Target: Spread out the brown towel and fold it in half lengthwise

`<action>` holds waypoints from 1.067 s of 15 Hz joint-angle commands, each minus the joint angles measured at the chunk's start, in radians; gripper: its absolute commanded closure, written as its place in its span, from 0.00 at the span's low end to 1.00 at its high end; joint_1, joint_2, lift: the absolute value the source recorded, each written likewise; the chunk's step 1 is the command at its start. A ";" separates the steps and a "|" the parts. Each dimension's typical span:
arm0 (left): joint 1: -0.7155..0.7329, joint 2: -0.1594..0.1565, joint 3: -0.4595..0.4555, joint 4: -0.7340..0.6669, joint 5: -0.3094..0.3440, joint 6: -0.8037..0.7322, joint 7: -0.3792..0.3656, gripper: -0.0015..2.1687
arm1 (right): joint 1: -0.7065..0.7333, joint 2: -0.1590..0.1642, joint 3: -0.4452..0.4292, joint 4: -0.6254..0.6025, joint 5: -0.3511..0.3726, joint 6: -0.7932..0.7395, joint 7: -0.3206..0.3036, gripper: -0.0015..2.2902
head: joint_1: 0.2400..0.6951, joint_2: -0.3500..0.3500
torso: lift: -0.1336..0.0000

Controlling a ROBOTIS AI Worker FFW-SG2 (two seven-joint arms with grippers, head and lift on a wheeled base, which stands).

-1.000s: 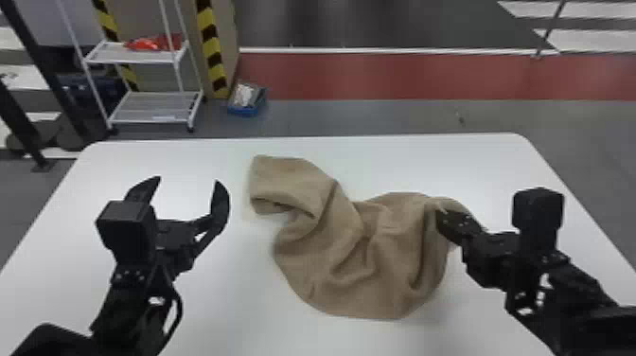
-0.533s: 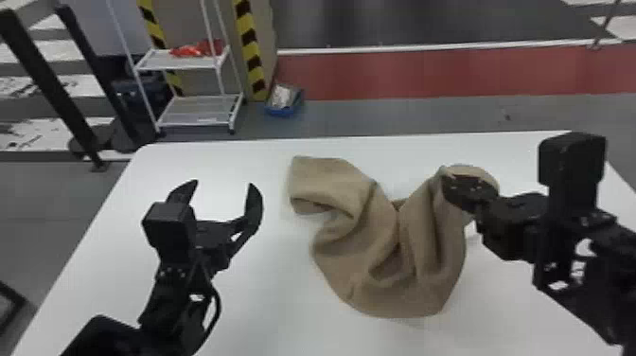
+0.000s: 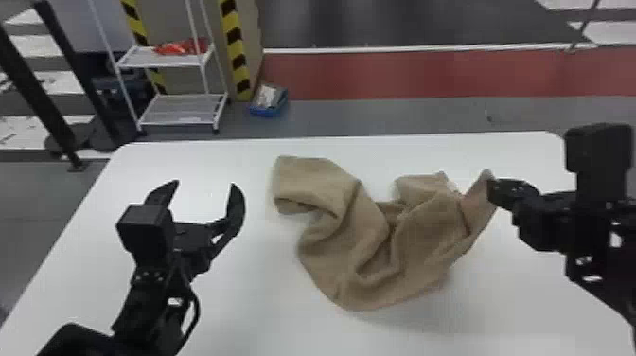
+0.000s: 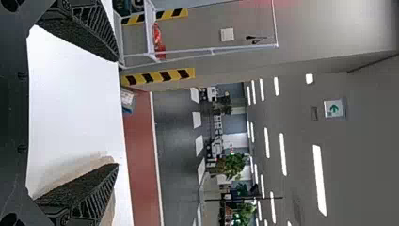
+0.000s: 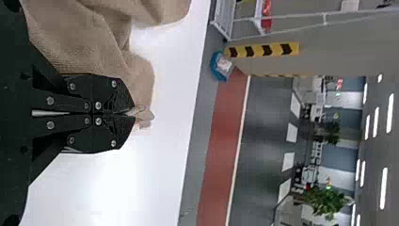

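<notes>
Towel [image 3: 374, 236] lies rumpled mid-desk [image 3: 251, 326]; spreading is begun at best, folding undone. My right pincer [image 3: 492, 189] clamps 1 edge; my left pincer [image 3: 203, 199] gapes empty.

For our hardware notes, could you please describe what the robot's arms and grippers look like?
Both arms are matte black, jointed, with boxy blocks near the wrists; a black cable loops along the left one. The left gripper has two black fingers, tapering and curved, with ribbed sides. The right gripper matches in black, with round silvery screws dotting its flat fingers.
</notes>
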 commanded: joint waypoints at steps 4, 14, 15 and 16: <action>0.000 -0.003 -0.002 -0.003 -0.003 0.000 0.000 0.04 | 0.049 -0.019 -0.179 0.063 -0.067 -0.017 0.003 0.74 | 1.00 0.43 | 0.07; -0.004 -0.011 -0.010 0.009 -0.007 0.000 -0.001 0.04 | 0.136 0.008 -0.258 0.144 0.001 0.103 -0.084 0.03 | 1.00 0.25 | 0.07; -0.006 -0.009 -0.010 0.015 -0.007 0.000 -0.001 0.04 | 0.147 0.008 -0.265 0.124 0.008 0.109 -0.098 0.03 | 1.00 0.24 | 0.07; -0.007 -0.009 -0.010 0.018 -0.004 -0.003 -0.001 0.04 | 0.149 0.008 -0.268 0.110 0.022 0.128 -0.110 0.03 | 1.00 0.23 | 0.07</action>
